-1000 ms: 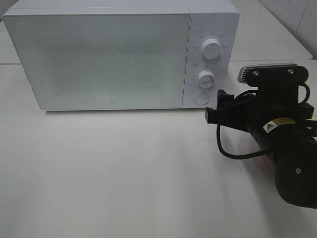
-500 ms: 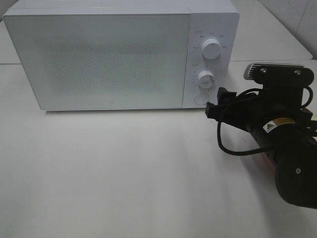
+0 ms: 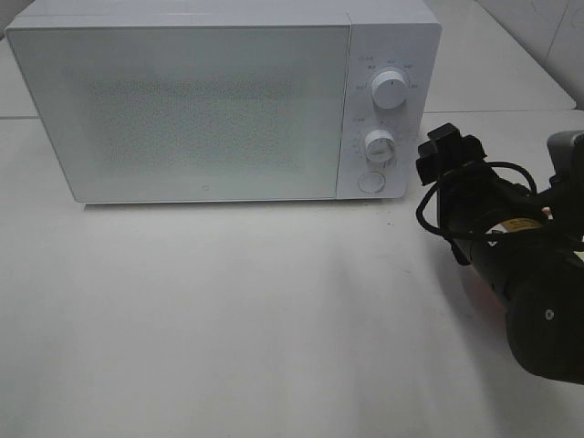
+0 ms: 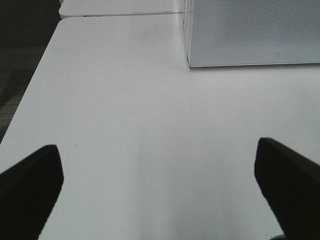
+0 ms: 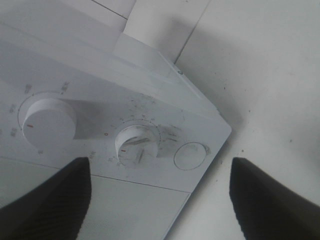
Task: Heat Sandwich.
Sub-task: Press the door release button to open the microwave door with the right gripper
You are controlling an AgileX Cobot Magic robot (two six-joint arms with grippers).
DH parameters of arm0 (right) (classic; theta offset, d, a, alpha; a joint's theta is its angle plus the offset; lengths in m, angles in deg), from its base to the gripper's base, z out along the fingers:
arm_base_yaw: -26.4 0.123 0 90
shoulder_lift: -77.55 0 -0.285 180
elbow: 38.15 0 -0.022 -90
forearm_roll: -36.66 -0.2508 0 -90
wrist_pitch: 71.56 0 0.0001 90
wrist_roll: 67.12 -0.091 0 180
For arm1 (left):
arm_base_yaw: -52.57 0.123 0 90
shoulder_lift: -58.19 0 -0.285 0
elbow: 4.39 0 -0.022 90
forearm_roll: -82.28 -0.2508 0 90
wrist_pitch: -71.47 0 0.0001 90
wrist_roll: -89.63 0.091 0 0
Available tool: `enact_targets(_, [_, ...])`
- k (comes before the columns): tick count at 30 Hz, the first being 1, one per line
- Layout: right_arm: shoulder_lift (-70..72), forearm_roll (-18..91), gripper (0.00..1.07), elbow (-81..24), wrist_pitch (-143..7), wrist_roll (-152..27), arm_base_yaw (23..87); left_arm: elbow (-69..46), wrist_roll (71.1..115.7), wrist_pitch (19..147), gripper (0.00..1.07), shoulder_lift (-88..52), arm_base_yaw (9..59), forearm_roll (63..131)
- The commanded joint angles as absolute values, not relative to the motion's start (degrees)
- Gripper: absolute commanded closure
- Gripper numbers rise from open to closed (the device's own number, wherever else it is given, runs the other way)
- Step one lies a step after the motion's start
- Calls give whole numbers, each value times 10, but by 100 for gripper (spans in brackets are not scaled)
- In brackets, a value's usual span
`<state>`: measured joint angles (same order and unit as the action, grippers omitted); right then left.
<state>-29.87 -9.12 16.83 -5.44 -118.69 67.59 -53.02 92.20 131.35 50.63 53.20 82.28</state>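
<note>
Microwave [image 3: 210, 100]: white, upright, at rear of table [image 3: 228, 319].
Door [image 3: 182, 109]: shut, speckled window.
Controls: upper dial [image 3: 390, 88], lower dial [image 3: 380, 144], round button [image 3: 370, 182] beneath, right panel.

Black arm [image 3: 543, 310], cable [image 3: 422, 217], perhaps yellow sticker [image 3: 514, 225]

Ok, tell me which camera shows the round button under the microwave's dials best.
The right wrist view: the round button is close and unobstructed, beside the lower dial. The exterior high view shows it small but clear, below that dial. The left wrist view catches only a corner of the microwave, no button.
</note>
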Motion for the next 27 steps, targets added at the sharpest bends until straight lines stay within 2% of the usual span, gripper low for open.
enact_targets(1, [-297, -87, 37, 163, -78, -1295, 679, -533, 920, 1304, 3, 522, 533, 828])
enact_targets(4, [-297, -87, 45, 163, -113, -1352, 679, -533, 920, 1304, 3, 522, 533, 828])
enact_targets(5, [-297, -87, 45, 163, -113, -1352, 679, -533, 920, 1304, 3, 522, 533, 828])
enact_targets(8, [-297, -87, 58, 163, -145, -1378, 679, -533, 920, 1304, 3, 522, 533, 828])
enact_targets(9, [-297, -87, 58, 163, -145, -1378, 679, -533, 920, 1304, 3, 522, 533, 828])
enact_targets(10, [-297, -87, 69, 163, -161, -1391, 679, -533, 920, 1304, 3, 522, 533, 828])
enact_targets(13, [-297, -87, 91, 163, -170, -1398, 679, -533, 920, 1304, 3, 522, 533, 828])
enact_targets(14, [-297, -87, 91, 163, -170, -1398, 679, -533, 920, 1304, 3, 522, 533, 828])
enact_targets(15, [-297, -82, 104, 163, -170, -1398, 679, -533, 920, 1304, 3, 522, 533, 828])
enact_targets(16, [-297, -79, 107, 163, -168, -1398, 679, -533, 920, 1304, 3, 522, 533, 828])
enact_targets(27, [-298, -52, 106, 163, -168, -1398, 677, -533, 920, 1304, 3, 522, 533, 828])
